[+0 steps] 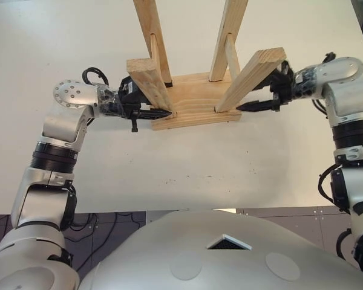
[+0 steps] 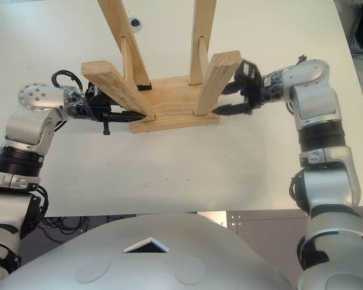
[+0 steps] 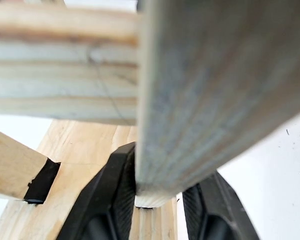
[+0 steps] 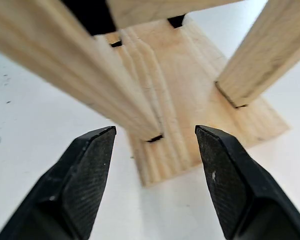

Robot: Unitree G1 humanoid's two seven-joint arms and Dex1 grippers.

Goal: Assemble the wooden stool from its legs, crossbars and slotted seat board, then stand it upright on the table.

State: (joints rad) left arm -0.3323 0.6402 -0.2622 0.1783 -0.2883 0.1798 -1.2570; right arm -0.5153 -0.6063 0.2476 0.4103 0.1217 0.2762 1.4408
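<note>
Far legs (image 1: 150, 30) cut off at top edge — near-left leg (image 3: 210, 90) blurred, L wrist view

the seat board (image 1: 196, 99) was pale, unvarnished wood, matt and sanded smooth, with curved grain showing. the front left leg (image 1: 150, 81) and the other legs (image 1: 251, 75) were the same bare softwood, straight-grained, rougher at the sawn ends. the table (image 1: 187, 163) had a smooth matt white top with small dark specks. the pads (image 4: 90, 170) of the right gripper (image 4: 155, 145) were matt black, finely textured, like rubber or plastic

A white table (image 1: 169, 163) stands over a grey tiled floor (image 1: 284, 212) strewn with dark cables (image 1: 109, 226).
</note>
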